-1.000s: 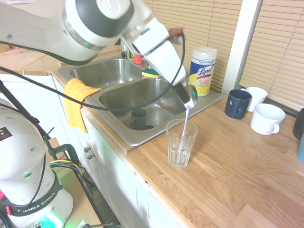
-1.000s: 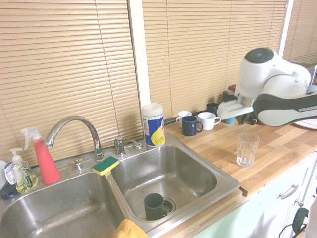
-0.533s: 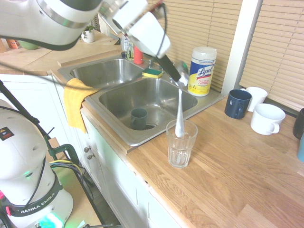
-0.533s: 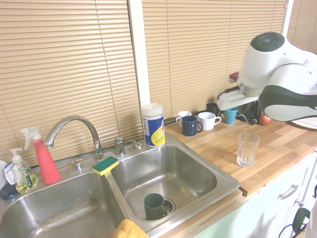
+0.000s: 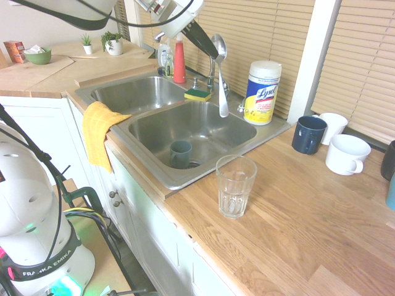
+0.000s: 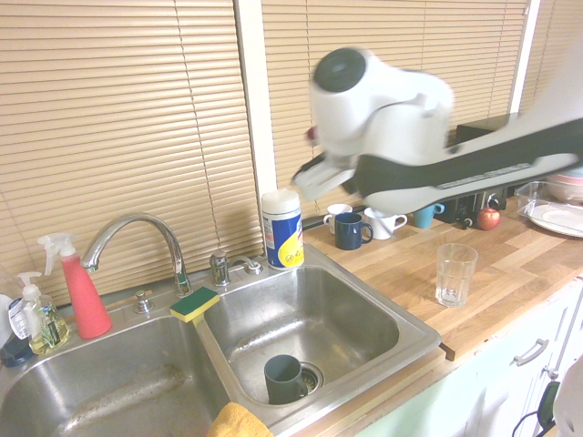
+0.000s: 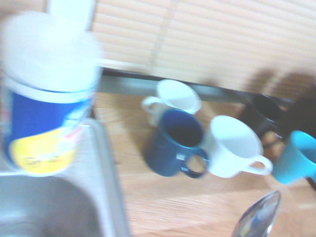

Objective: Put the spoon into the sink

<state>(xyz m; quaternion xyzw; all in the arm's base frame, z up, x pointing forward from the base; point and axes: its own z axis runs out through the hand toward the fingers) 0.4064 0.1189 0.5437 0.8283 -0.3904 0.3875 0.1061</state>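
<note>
Standing in the sink (image 5: 148, 132): one dark cup (image 5: 180, 154).

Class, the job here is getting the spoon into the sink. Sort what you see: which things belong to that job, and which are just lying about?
Belongs to the job:
- spoon, held by the end effector, hanging over the basin
- sink

Just lying about:
- glass
- wipes tub
- sponge
- yellow cloth
- dark cup in the basin
- mugs on the counter

wood counter (image 5: 296, 222) – glass (image 5: 235, 185), mugs (image 5: 308, 134); sink rim – wipes tub (image 5: 262, 92)
</note>
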